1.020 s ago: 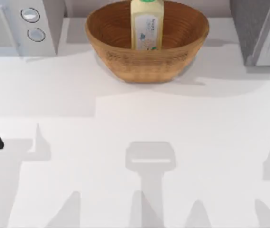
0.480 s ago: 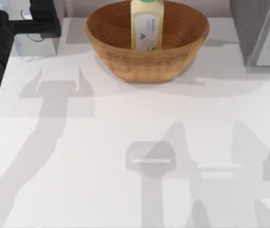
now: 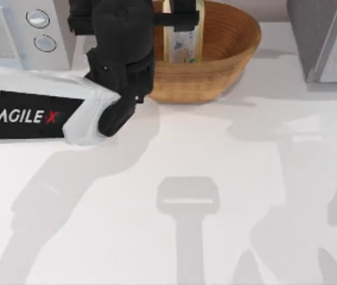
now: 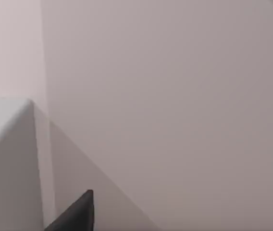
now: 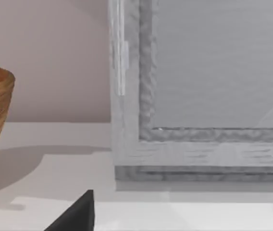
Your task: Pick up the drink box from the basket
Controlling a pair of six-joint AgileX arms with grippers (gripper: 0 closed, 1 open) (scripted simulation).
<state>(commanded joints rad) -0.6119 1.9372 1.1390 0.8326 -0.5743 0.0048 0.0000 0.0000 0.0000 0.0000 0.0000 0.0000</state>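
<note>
**Left arm now over the basket**

While the right arm stays parked off the table's right, my left arm has swung in from the left edge across the table (image 3: 216,178) to the basket (image 3: 228,53) at the back. Its gripper (image 3: 177,18) is still left of the box (image 3: 183,44), which stands upright inside. The fingers look spread, I think, not yet clamped. Moving further right seems next.

The word "AGILE X" is printed in white letters, with the X in red, on a black panel of the left arm (image 3: 32,117). Small coloured print is seen on the white label of the drink box (image 3: 183,43), but it cannot be read.
</note>
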